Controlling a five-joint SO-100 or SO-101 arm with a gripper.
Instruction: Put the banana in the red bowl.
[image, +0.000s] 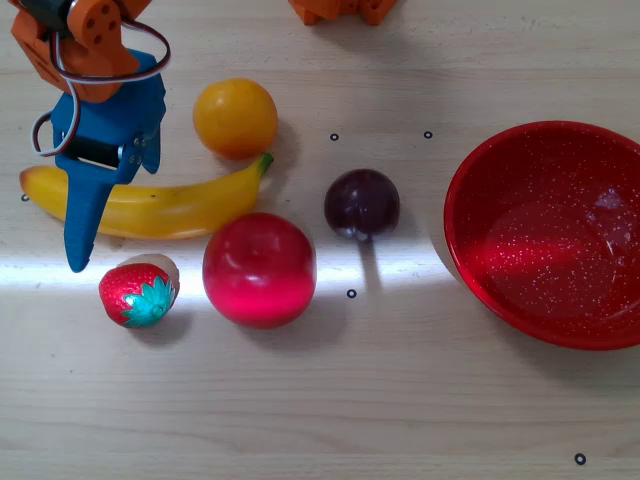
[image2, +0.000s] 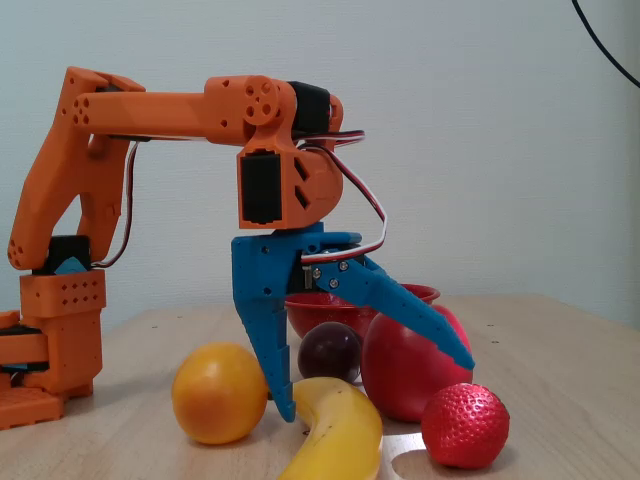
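The yellow banana (image: 180, 205) lies on the wooden table at the left of the overhead view, green stem tip toward the orange. In the fixed view the banana (image2: 335, 440) points at the camera. My blue gripper (image: 92, 215) is open and straddles the banana near its blunt end. In the fixed view the gripper (image2: 375, 390) has one finger down beside the banana at the orange's side, the other spread out above the strawberry. Nothing is held. The empty red bowl (image: 520, 260) sits far right in the overhead view; in the fixed view the red bowl (image2: 308, 310) is mostly hidden behind gripper and fruit.
An orange (image: 235, 118) sits just above the banana. A red apple (image: 259, 269) and a strawberry (image: 138, 293) lie just below it. A dark plum (image: 362, 203) stands between the apple and the bowl. The orange arm base (image2: 55, 340) stands at the left.
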